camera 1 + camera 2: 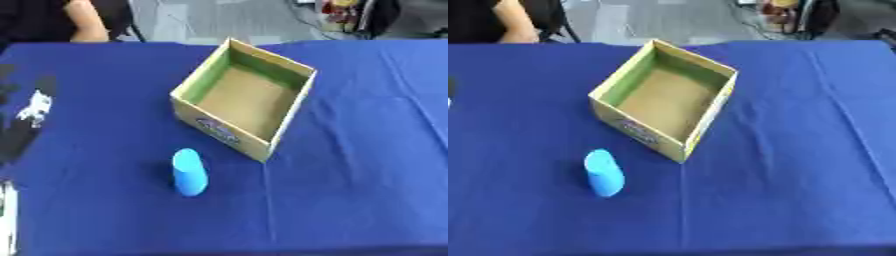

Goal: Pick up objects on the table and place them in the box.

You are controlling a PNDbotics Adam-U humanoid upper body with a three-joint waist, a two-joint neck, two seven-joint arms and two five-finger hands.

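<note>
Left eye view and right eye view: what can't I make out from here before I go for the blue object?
- Left robot hand: cut off by the left eye view's left edge; blurred, finger pose unreadable.
- Right robot hand: in neither view.
- Blue cylinder: its far side is hidden by its own body.
- Cardboard box: the near wall hides the floor strip behind it; the printed label is blurred.

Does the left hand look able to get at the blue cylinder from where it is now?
Probably yes. The left hand sits at the table's left edge, and only bare blue cloth lies between it and the blue cylinder; the box stands farther back.
</note>
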